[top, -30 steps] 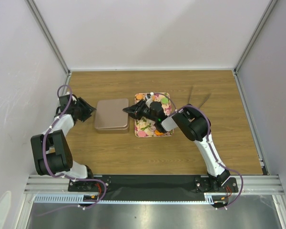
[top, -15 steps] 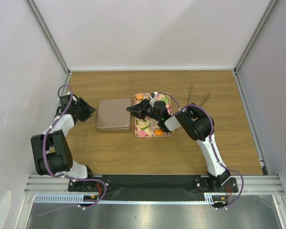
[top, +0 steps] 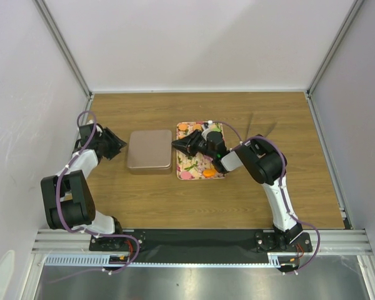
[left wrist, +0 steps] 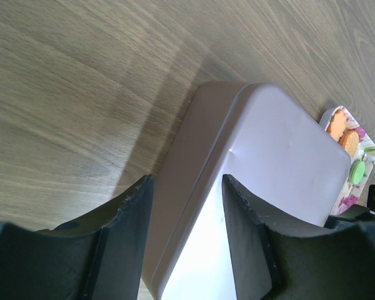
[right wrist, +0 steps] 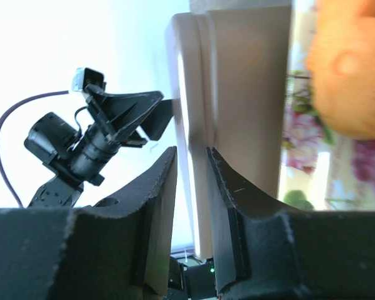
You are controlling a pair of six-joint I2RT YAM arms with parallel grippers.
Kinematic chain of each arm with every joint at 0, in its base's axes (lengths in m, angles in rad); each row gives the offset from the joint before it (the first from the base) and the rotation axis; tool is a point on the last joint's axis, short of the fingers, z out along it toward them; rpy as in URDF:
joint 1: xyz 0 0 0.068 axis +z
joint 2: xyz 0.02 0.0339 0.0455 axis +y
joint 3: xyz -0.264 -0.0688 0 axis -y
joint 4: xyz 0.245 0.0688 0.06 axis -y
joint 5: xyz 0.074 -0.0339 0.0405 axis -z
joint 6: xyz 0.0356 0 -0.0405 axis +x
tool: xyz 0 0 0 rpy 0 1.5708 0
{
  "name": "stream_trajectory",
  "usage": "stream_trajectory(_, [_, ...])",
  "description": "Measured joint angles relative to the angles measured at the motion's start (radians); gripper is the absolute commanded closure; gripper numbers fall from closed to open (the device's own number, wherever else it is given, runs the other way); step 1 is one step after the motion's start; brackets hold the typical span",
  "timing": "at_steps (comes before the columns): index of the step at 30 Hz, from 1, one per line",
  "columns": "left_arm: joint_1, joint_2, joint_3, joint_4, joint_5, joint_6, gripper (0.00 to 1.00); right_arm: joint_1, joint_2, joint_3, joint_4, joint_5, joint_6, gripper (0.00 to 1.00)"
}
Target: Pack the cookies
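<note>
The cookies (top: 204, 165), small orange, pink and green discs, lie on the floral tray (top: 201, 177) at mid table. A closed rose-gold tin (top: 149, 150) sits just left of the tray. My right gripper (top: 177, 144) is over the tray's left edge, its tips at the tin's right side and its jaws narrowly open with nothing between them (right wrist: 190, 150). The right wrist view shows the tin's side (right wrist: 250, 94) and a blurred orange cookie (right wrist: 350, 69). My left gripper (top: 120, 145) is open and empty, just left of the tin (left wrist: 275, 156), with the tin's corner ahead of its jaws (left wrist: 187, 181).
White walls with metal corner posts (top: 62, 47) close in the wooden table (top: 269, 119) on three sides. A metal rail (top: 200, 240) with both arm bases runs along the near edge. An orange cookie (left wrist: 341, 125) and a green cookie (left wrist: 357, 170) show past the tin.
My right gripper has drawn back to the right, off the tin and over the tray's left edge. The tin shifted slightly right and now looks squarely closed. The left arm has not moved.
</note>
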Motion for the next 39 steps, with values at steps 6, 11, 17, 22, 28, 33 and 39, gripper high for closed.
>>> stream_trajectory(6, [-0.022, 0.0, 0.0, -0.002, 0.0, 0.002, 0.46, -0.012, -0.019, -0.032, -0.031, 0.0, -0.021, 0.66])
stream_trajectory(11, [-0.033, 0.0, 0.01, -0.021, -0.001, 0.008, 0.45, -0.017, -0.042, -0.037, -0.068, 0.0, -0.058, 0.57])
stream_trajectory(17, [-0.051, 0.003, 0.038, -0.039, -0.018, 0.02, 0.45, -0.012, -0.082, 0.003, -0.2, 0.003, -0.154, 0.37])
stream_trajectory(22, [-0.059, 0.027, 0.06, -0.048, -0.031, 0.033, 0.45, 0.008, -0.087, 0.146, -0.408, 0.03, -0.284, 0.32])
stream_trajectory(28, [-0.06, 0.048, 0.062, -0.062, -0.047, 0.036, 0.45, 0.015, -0.084, 0.267, -0.574, 0.045, -0.361, 0.32])
stream_trajectory(33, [-0.076, 0.065, 0.085, -0.084, -0.063, 0.043, 0.45, 0.016, -0.056, 0.33, -0.664, 0.056, -0.404, 0.35])
stream_trajectory(39, [-0.104, 0.077, 0.122, -0.091, -0.085, 0.051, 0.45, 0.017, -0.027, 0.331, -0.716, 0.06, -0.417, 0.38])
